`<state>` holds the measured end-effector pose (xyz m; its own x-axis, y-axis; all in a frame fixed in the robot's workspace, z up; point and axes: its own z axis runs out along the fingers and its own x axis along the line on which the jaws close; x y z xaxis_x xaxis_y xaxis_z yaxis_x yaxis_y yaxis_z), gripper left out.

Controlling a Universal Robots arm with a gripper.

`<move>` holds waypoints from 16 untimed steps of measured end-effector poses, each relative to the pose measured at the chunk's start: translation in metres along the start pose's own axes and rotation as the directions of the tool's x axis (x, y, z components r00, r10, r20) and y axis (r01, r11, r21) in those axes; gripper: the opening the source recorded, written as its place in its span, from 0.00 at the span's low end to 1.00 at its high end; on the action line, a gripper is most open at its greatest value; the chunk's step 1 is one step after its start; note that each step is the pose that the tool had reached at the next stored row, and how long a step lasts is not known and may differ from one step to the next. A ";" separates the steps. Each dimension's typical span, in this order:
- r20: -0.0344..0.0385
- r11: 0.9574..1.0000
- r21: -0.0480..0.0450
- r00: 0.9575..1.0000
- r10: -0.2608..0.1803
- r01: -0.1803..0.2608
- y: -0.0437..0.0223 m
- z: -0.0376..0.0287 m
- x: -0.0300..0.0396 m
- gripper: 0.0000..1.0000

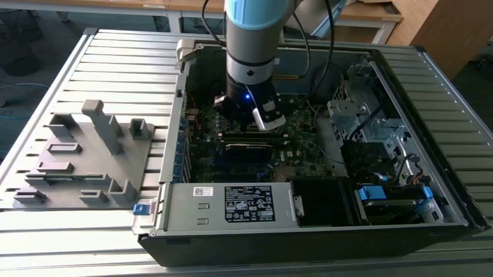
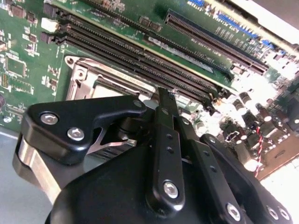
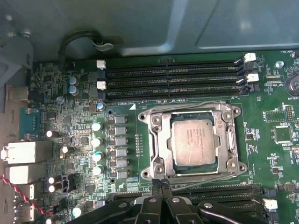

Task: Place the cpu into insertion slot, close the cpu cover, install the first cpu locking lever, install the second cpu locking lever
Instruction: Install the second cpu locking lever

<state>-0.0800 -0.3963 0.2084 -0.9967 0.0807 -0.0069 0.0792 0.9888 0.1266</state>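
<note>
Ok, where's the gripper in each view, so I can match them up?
Exterior view: gripper above the motherboard.
Second wrist view: gripper tips at the cpu cover, beside the memory slots.
First wrist view: gripper tips at the cpu cover's edge, cpu beyond.
Shared landmark: the long black memory slots.

Cpu (image 3: 194, 142): dull silvery metal face. Cpu cover (image 3: 161, 140): bright bare metal. Hand (image 2: 164, 100): matt black fingers.

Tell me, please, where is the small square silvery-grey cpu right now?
In the first wrist view, the cpu lies flat in the metal-framed insertion slot, between two banks of long black memory slots, just beyond the gripper.
</note>
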 end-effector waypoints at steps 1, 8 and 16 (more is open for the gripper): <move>0.000 1.000 0.000 1.000 0.000 0.000 -0.0009 -0.0001 -0.0001 0.10; -0.003 0.999 -0.033 1.000 0.001 -0.001 -0.0053 0.0004 0.0002 0.10; -0.004 0.999 -0.050 1.000 0.001 -0.001 -0.0078 0.0052 0.0011 0.10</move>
<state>-0.0816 -0.4033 0.2023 -0.9967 0.0809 -0.0028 0.0791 0.9812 0.1762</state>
